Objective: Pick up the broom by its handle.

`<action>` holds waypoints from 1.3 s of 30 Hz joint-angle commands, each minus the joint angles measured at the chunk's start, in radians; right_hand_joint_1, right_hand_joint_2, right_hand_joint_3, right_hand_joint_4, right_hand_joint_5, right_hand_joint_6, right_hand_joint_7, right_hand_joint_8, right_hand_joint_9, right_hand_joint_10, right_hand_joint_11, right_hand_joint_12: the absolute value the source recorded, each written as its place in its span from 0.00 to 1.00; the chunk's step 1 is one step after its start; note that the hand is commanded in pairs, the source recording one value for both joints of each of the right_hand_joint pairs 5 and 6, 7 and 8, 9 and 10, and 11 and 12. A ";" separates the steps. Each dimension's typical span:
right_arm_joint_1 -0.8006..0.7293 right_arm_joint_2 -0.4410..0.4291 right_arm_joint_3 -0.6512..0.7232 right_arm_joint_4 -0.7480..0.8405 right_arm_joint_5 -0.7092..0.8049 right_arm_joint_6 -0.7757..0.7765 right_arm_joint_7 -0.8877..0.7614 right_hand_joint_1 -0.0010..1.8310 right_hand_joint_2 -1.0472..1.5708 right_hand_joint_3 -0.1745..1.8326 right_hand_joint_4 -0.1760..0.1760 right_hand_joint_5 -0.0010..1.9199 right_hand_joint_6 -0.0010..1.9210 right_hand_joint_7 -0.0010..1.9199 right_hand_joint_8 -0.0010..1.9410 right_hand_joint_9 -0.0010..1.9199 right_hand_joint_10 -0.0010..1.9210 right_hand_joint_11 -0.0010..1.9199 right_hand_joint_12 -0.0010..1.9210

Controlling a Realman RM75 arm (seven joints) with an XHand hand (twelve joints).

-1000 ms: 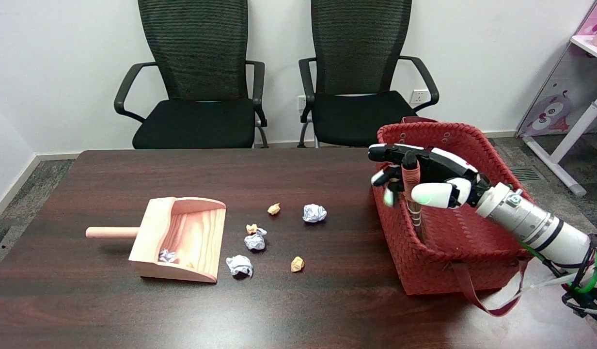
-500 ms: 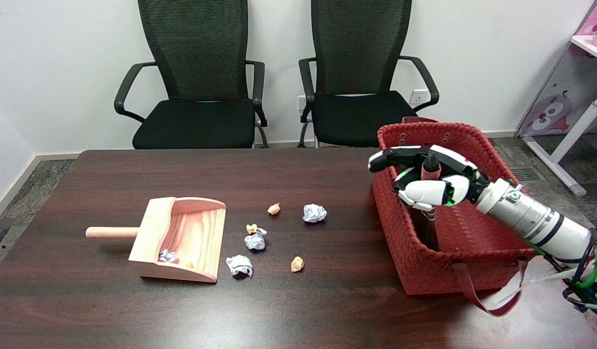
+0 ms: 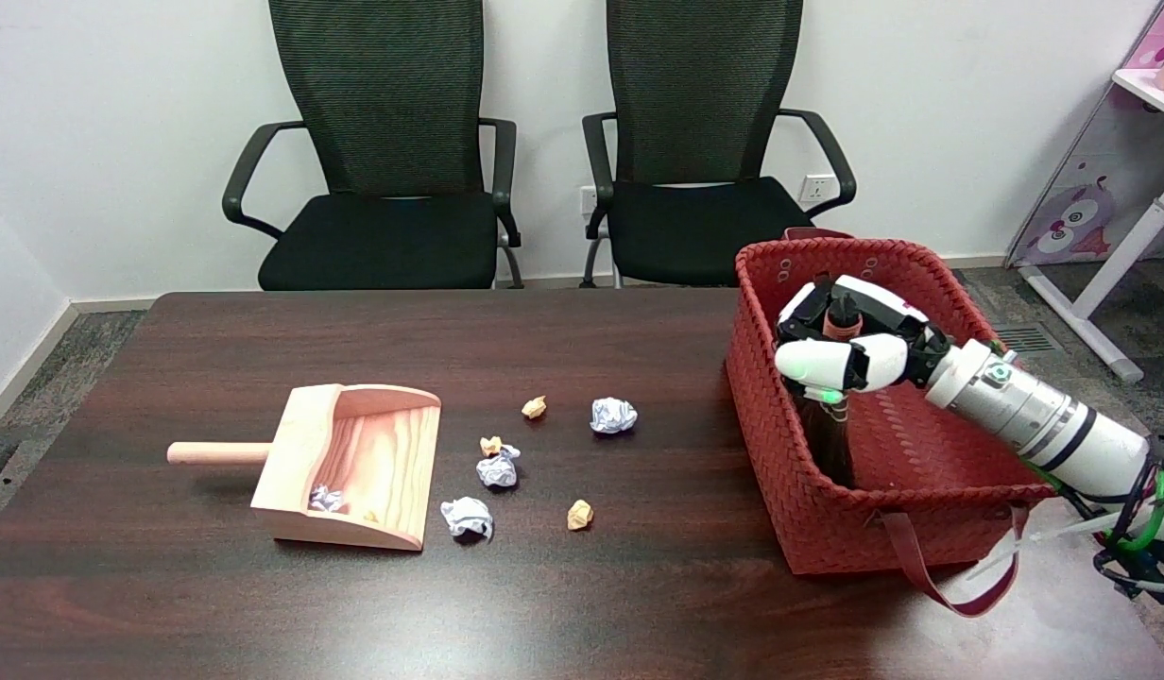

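Observation:
The broom point(image 3: 830, 444) stands nearly upright inside the red woven basket point(image 3: 780, 472) at the right of the table. Only its dark bristles and the reddish-brown top of its handle point(image 3: 841, 322) show. My right hand point(image 3: 851, 345) is over the basket and its fingers are wrapped around the handle's upper part, hiding the middle of the handle. The brush end's lowest part is hidden inside the basket.
A wooden dustpan point(image 3: 350, 465) lies at the table's left with scraps in it. Several crumpled paper balls point(image 3: 612, 415) and small tan scraps point(image 3: 579, 515) are scattered mid-table. Two black chairs point(image 3: 695, 151) stand behind the table. The basket's strap point(image 3: 932, 581) hangs at its near side.
My right hand has closed its spread fingers around the broom handle. The handle's top has shifted to the right, from over the basket's left wall toward its inside.

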 commanded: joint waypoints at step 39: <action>-0.077 -0.016 0.203 -0.507 1.020 0.158 -1.180 0.54 1.00 0.78 1.00 1.00 1.00 1.00 0.99 1.00 1.00 1.00 1.00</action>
